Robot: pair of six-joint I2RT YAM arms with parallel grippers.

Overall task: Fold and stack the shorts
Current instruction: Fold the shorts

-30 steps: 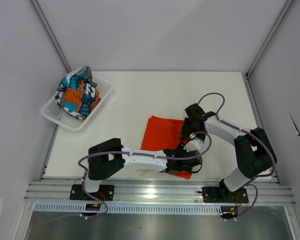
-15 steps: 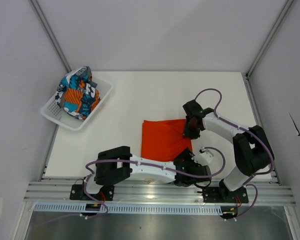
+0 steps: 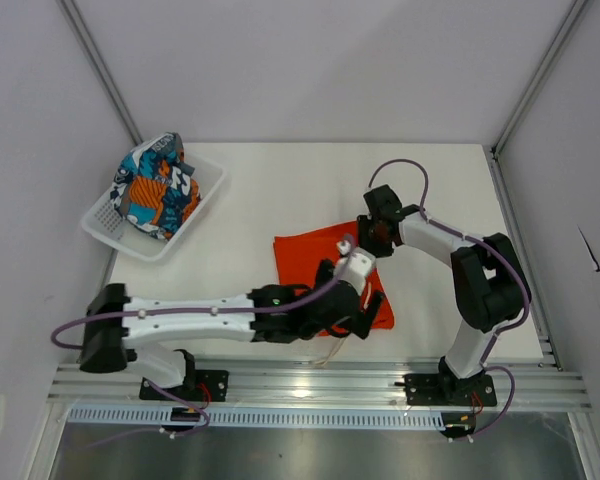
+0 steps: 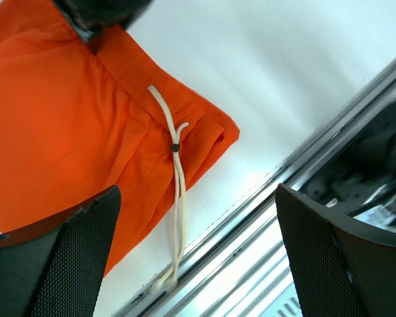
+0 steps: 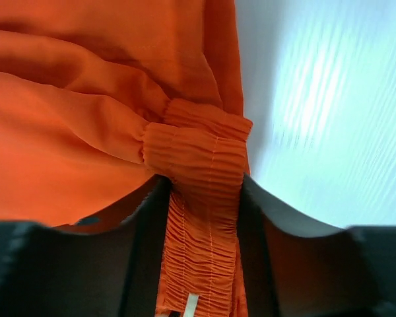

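Observation:
The plain orange shorts (image 3: 315,262) lie spread on the white table near the front middle. My right gripper (image 3: 373,236) is shut on the gathered waistband (image 5: 201,218) at their far right corner. My left gripper (image 3: 350,316) hovers over the shorts' near right part, its jaws wide open and empty (image 4: 197,198). The white drawstring (image 4: 176,173) trails from the waistband down to the table's front edge. The patterned blue, orange and white shorts (image 3: 155,185) sit bunched in the white mesh basket (image 3: 208,196) at the far left.
The metal rail (image 3: 320,385) runs along the table's near edge, just beyond the drawstring's end (image 4: 160,282). Grey enclosure walls and aluminium posts (image 3: 100,70) close in the table on both sides and at the back.
The left arm has swung out to the left, and its gripper has moved from the near right corner of the shorts up over them. The right gripper has pulled the waistband farther back, and the shorts have turned.

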